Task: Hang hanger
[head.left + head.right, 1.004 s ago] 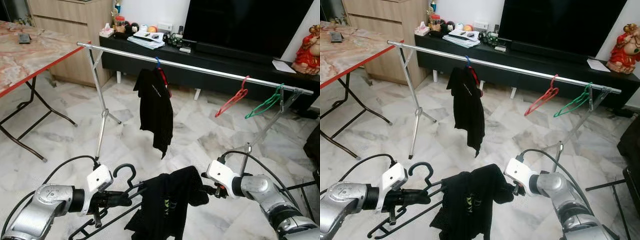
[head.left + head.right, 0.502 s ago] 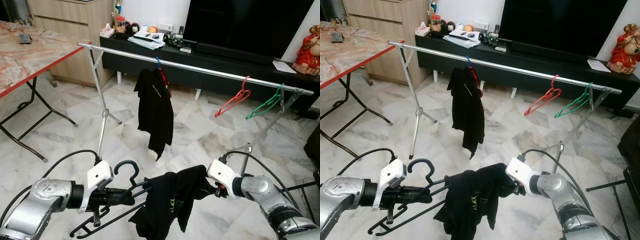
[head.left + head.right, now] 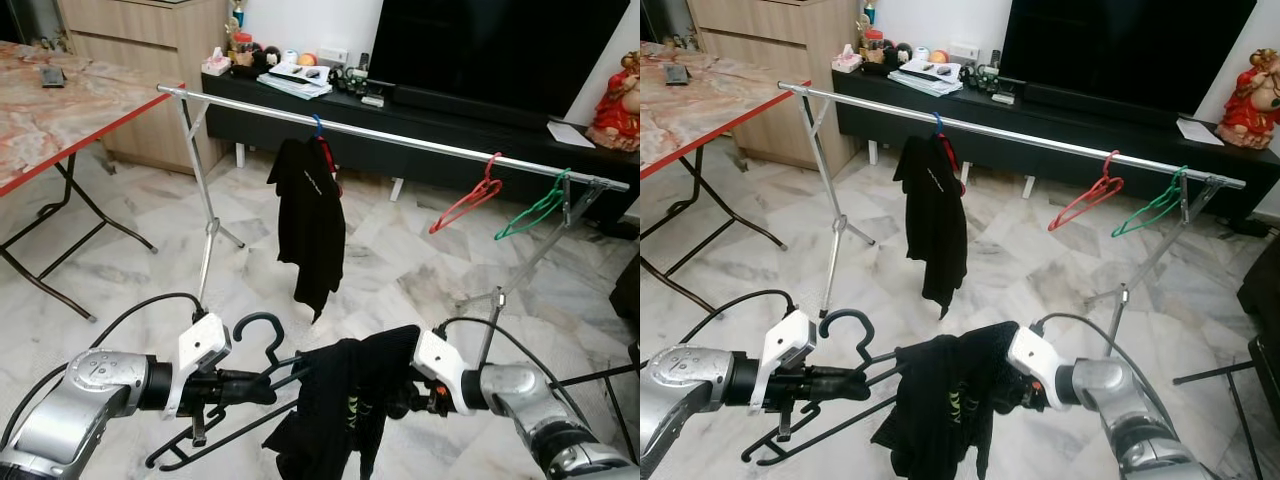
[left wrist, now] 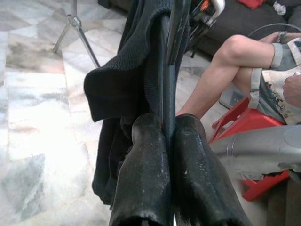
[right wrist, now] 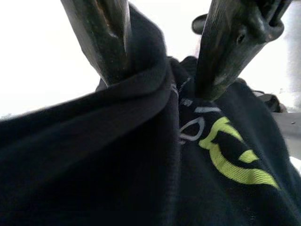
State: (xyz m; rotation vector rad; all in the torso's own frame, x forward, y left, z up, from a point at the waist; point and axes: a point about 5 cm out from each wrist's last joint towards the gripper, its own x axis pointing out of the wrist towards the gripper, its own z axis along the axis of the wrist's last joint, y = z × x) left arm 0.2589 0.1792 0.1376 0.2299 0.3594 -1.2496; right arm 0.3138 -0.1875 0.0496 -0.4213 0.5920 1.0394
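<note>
My left gripper [image 3: 258,388] is shut on a black hanger [image 3: 252,325], low at the front left; the left wrist view shows its fingers [image 4: 146,155] pinching the hanger wire. A black garment [image 3: 345,400] with green print is draped over the hanger's far end. My right gripper [image 5: 162,87] has a fold of that garment between its fingers, and its tips are buried in the cloth beside its white wrist [image 3: 440,368]. Beyond stands a silver clothes rail [image 3: 400,135] carrying a black shirt [image 3: 312,215], a red hanger [image 3: 465,205] and a green hanger [image 3: 530,210].
A folding table [image 3: 60,110] with a marble-pattern top stands at the left. A black TV console [image 3: 430,160] runs behind the rail, with a red figurine [image 3: 615,95] at its right end. The left wrist view shows a seated person's leg [image 4: 225,70] and a red stool [image 4: 249,122].
The left gripper and its hanger have risen slightly and moved right. The right gripper has dropped a little and moved left, so the garment hangs more bunched between them.
</note>
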